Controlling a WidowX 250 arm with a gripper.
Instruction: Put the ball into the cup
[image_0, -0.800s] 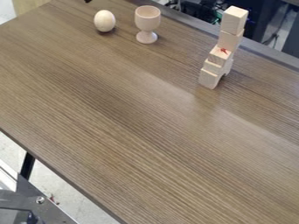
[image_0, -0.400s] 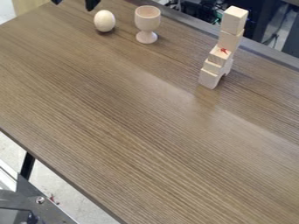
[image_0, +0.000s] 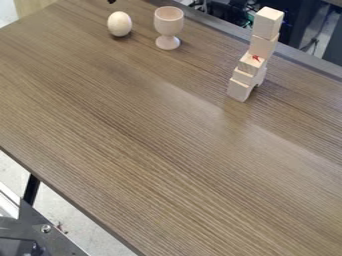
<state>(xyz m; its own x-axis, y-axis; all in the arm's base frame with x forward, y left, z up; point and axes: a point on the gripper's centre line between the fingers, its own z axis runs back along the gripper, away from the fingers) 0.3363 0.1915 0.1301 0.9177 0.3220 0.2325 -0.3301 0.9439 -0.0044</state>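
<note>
Camera view: slanted look down on a wood-grain table (image_0: 133, 150).
Gripper (image_0: 111, 1): small black bit at the top edge, left of centre, a little above the ball in the view; rest of the arm out of frame.
Grip state: can't tell if spread, pressed together or pinching.
Ball (image_0: 119, 24): on the table near the far edge, left of the cup and apart from it. Round, cream, smooth-looking.
Cup (image_0: 169, 21): upright near the far edge, mouth up. Pale, wood-like goblet — rounded bowl, short stem, round foot.
Block stack (image_0: 263, 46): right of the cup, pale wood with flat faces. Cube on top, stepped blocks lower, curved cutout at the base.
Marking: small red mark (image_0: 256, 58) on a middle block — too small to make out.
Table finish: brown, streaky straight grain, soft sheen toward the right.
Lower left: grey metal plate (image_0: 41, 220) with a round screw head, black table leg (image_0: 31, 189), light grey floor (image_0: 77, 225).
Beyond far edge: dark equipment and cables, unclear.
</note>
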